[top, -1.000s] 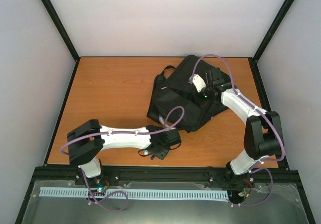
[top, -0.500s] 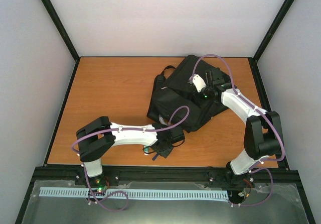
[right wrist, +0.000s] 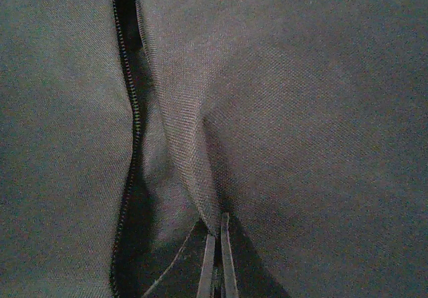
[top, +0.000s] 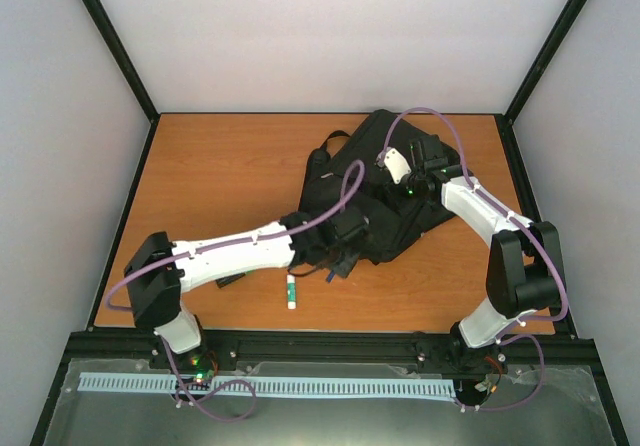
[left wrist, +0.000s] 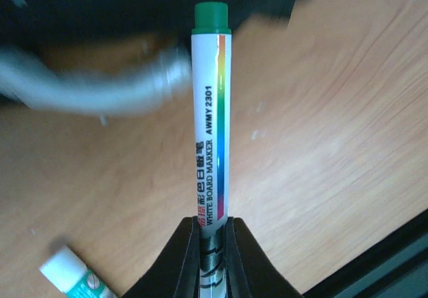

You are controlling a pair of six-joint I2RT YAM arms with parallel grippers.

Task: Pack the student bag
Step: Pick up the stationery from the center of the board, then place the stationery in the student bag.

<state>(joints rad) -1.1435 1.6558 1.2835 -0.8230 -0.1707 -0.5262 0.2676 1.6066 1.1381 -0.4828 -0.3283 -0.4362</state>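
Pinching a green-capped marker (left wrist: 211, 111), left pincer (left wrist: 212, 226) aims it at the student bag (top: 395, 231), likely for loading. Right pincer (right wrist: 217, 244) nips bag fabric, apparently spreading the zip opening (right wrist: 127, 178).

Looks like a robot lab test cell: orange wood table (top: 220, 166) boxed by plain white panels (top: 340, 36) w/ black frame posts (top: 114, 46) (left, right, far); robot arms (top: 240, 251) bolted to near-edge rail (top: 330, 346).

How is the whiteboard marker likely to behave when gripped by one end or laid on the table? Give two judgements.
The whiteboard marker is probably stiff: it juts out straight though the left gripper pinches only one end. Its smooth round barrel looks slippery and apt to roll on the table.
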